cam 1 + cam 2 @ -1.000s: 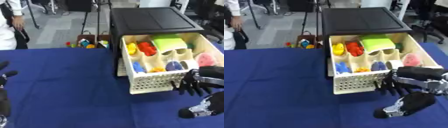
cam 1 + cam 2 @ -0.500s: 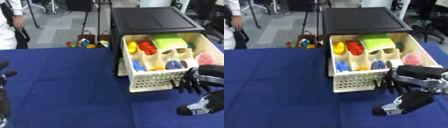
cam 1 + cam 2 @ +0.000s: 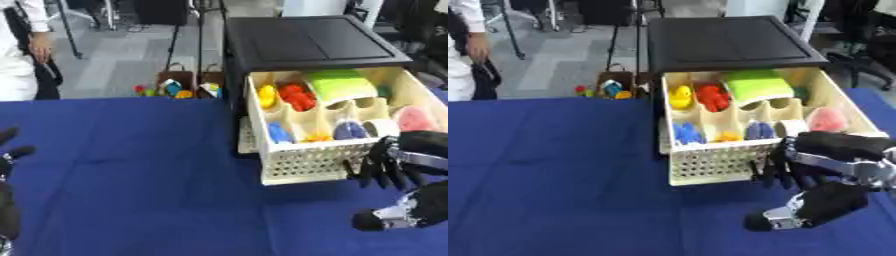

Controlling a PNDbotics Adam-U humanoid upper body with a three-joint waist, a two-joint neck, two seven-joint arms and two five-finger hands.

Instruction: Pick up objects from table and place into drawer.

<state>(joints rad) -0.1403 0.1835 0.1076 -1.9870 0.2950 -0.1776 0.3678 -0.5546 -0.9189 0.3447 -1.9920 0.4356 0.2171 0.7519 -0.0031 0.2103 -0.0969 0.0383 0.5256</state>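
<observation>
- The cream drawer [image 3: 710,162] stands pulled out from the black cabinet [image 3: 728,42], on the right side of the blue table [image 3: 562,170].
- Inside the drawer lie a yellow duck [image 3: 680,96], a red toy [image 3: 711,96], a green block [image 3: 756,86], a pink ball [image 3: 828,120] and blue pieces [image 3: 684,133].
- The right hand [image 3: 794,167] is at the near right corner of the drawer, fingers bent downward and holding nothing, touching or just beside its front.
- A dark thumb-like part [image 3: 785,216] shows below it, above the cloth.
- The left hand [image 3: 10,150] shows at the left edge, fingers open.
- On the far floor small coloured toys [image 3: 175,90] lie.
</observation>
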